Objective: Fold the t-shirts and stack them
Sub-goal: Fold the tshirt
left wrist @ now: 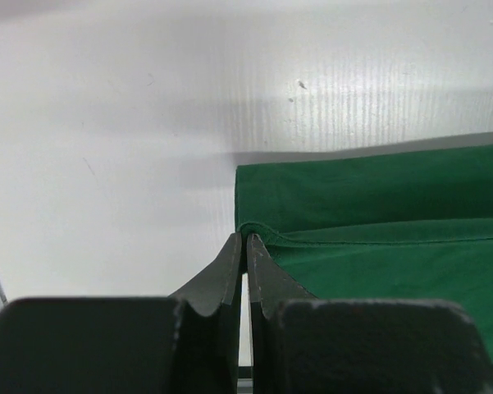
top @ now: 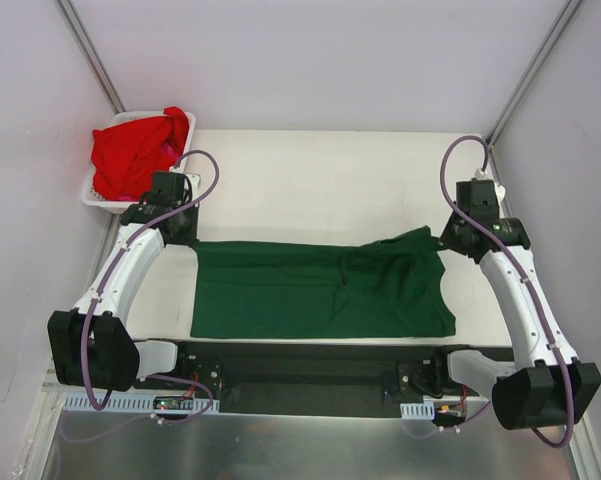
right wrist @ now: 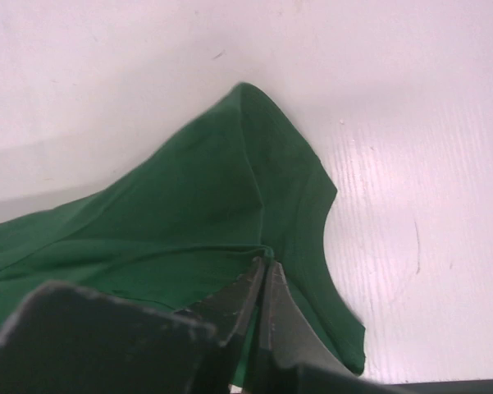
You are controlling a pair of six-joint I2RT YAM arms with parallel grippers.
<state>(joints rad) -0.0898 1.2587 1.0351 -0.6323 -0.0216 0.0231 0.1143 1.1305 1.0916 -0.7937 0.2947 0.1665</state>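
Pinched shut, the left gripper nips the stitched hem at the far left corner of the green t-shirt, its fingertips pressed together on the cloth edge. The right gripper is likewise closed on a fold of the same shirt at its far right corner, and beyond its fingers the cloth runs out to a point. The green t-shirt lies spread across the near half of the white table, between the two arms. It is plain dark green, flat and smooth on its left part, and rumpled with overlapping folds on the right. Bright red cloth sits crumpled in the white basket at the table's far left corner, apart from the green shirt; how many pieces it holds I cannot tell
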